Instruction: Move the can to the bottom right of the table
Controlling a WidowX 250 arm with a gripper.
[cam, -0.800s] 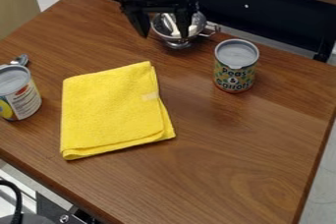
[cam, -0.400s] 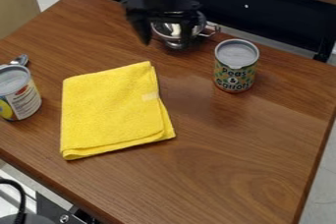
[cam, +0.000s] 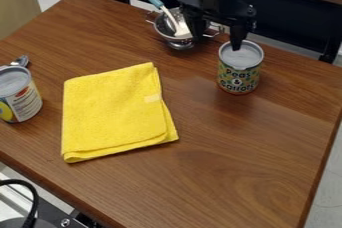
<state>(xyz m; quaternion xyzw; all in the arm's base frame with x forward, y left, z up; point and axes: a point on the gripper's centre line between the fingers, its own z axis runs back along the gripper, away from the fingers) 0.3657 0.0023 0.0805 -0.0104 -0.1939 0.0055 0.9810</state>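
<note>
Looks like R-hand can = target, prob., sitting near rear R of surface, down and to view R of tool, w/ one side of tool overlapping lid in view. See tool apart, centred too far L to straddle can. Note can upright, long axis vert., lid up; prob. need to shift R + toward cam before lowering.
</note>
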